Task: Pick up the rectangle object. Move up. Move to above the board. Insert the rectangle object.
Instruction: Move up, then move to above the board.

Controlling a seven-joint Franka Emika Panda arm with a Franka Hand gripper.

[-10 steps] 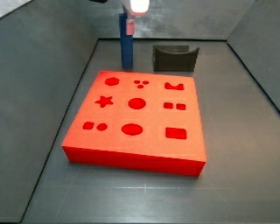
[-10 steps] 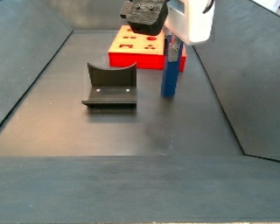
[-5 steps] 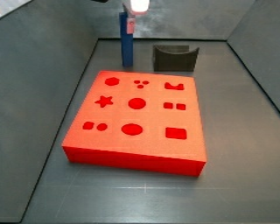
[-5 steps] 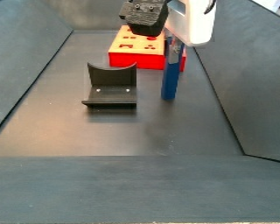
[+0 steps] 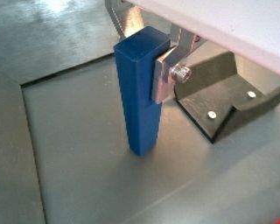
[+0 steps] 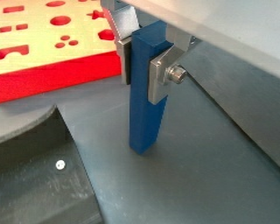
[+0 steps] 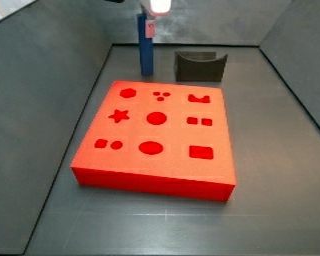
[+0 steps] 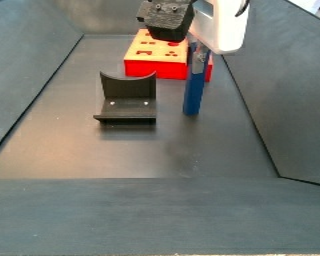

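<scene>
Gripper: the gripper (image 6: 145,63) is at the upper part of the blue bar, at the far end of the floor in a side view (image 7: 151,30).
Fingers: silver plates (image 5: 166,72) pressed against opposite faces of the bar, pinching it near its top in both wrist views.
Blue bar: the blue bar (image 5: 139,96) stands upright, its lower end on or just at the dark floor; actual contact cannot be told. In a side view (image 8: 195,88) it is just beside the edge of the red board.
Red board: the red board (image 7: 176,144) lies flat on the floor, its shaped holes all open; it is also seen in a wrist view (image 6: 38,66).
Fixture: the dark fixture (image 8: 125,98) stands near the bar, apart from it, beside the board (image 7: 199,66).
</scene>
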